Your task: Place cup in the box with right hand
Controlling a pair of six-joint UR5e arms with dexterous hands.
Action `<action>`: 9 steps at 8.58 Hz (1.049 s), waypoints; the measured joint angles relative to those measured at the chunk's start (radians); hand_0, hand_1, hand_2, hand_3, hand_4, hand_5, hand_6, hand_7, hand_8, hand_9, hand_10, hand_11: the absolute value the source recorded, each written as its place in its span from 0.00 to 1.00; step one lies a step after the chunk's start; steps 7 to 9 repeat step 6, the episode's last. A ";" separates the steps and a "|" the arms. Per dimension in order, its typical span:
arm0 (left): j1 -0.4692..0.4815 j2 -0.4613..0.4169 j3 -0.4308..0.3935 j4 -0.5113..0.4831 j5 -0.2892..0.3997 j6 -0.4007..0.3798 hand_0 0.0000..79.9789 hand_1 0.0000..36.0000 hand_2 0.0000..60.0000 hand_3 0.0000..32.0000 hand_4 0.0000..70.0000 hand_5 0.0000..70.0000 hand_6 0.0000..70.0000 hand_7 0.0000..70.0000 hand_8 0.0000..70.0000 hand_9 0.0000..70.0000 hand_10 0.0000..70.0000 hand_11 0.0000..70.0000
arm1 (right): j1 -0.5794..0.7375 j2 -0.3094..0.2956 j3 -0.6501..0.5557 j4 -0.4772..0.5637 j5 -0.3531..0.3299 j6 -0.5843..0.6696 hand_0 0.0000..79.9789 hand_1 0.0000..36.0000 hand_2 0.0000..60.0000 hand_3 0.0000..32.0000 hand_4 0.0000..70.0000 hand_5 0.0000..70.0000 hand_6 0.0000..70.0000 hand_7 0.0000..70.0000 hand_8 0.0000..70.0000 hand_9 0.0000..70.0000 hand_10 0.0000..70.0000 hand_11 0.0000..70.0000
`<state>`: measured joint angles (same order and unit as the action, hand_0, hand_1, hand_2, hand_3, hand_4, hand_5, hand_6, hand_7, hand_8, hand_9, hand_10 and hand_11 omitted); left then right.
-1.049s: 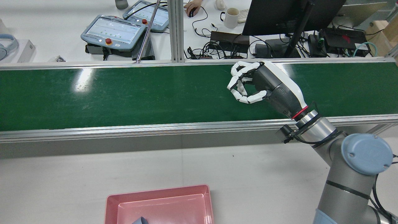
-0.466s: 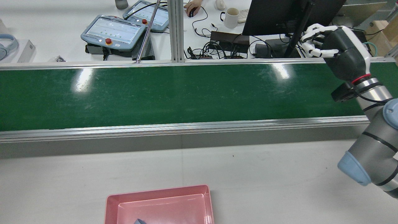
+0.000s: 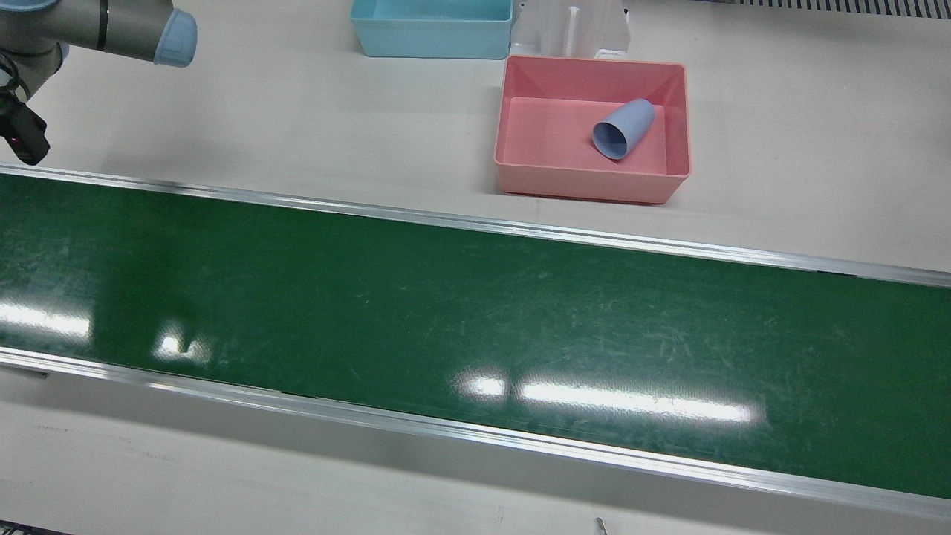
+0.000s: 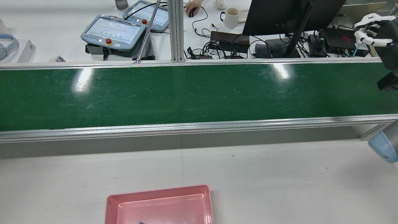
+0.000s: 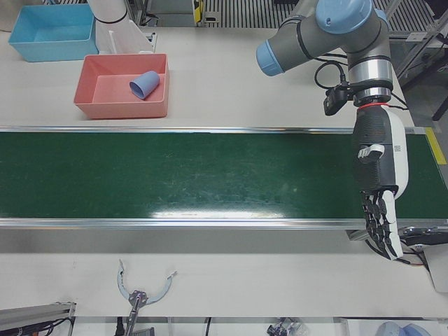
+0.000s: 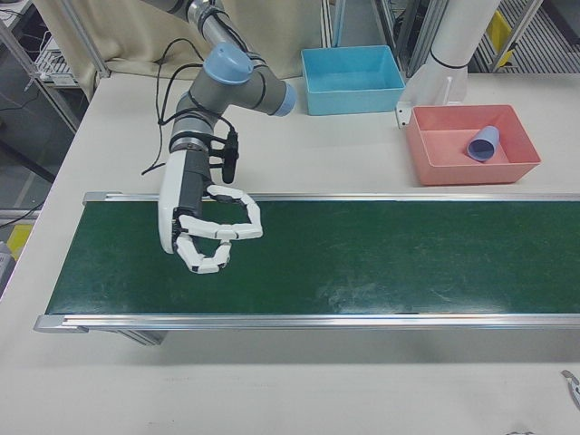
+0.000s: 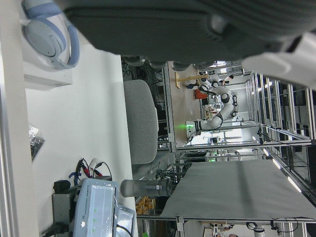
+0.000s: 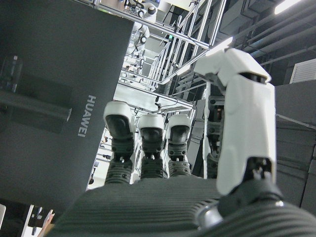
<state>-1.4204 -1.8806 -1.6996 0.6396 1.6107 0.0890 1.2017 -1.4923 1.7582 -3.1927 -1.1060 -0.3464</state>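
A blue cup (image 3: 622, 128) lies on its side inside the pink box (image 3: 587, 182), its mouth toward the belt; it also shows in the left-front view (image 5: 144, 85) and the right-front view (image 6: 482, 143). My right hand (image 6: 207, 231) hangs over the far end of the green belt, well away from the box, with fingers loosely curled and nothing in it. In the rear view the right hand (image 4: 373, 28) sits at the right edge. My left hand (image 5: 379, 203) reaches out over the other end of the belt, fingers straight and empty.
The green conveyor belt (image 3: 446, 312) crosses the table between metal rails. A blue box (image 3: 431, 30) and a white pedestal (image 3: 572, 26) stand beside the pink box. Beyond the belt is a desk with teach pendants (image 4: 113, 31), a mug (image 4: 231, 17) and a monitor (image 4: 279, 15).
My right hand has swung from above the middle-right of the belt out to the right edge of the rear view, still empty. The box has not moved.
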 measured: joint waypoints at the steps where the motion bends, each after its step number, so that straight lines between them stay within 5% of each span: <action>1: 0.000 0.000 0.000 0.000 0.000 0.000 0.00 0.00 0.00 0.00 0.00 0.00 0.00 0.00 0.00 0.00 0.00 0.00 | 0.042 -0.004 -0.027 0.005 -0.020 0.002 0.76 0.67 0.61 0.00 1.00 0.16 0.49 1.00 0.67 0.96 0.58 0.81; 9: 0.000 0.000 0.000 -0.001 0.000 0.000 0.00 0.00 0.00 0.00 0.00 0.00 0.00 0.00 0.00 0.00 0.00 0.00 | 0.211 -0.010 -0.177 0.008 -0.068 0.006 0.76 0.65 0.59 0.00 1.00 0.16 0.50 1.00 0.69 0.98 0.60 0.84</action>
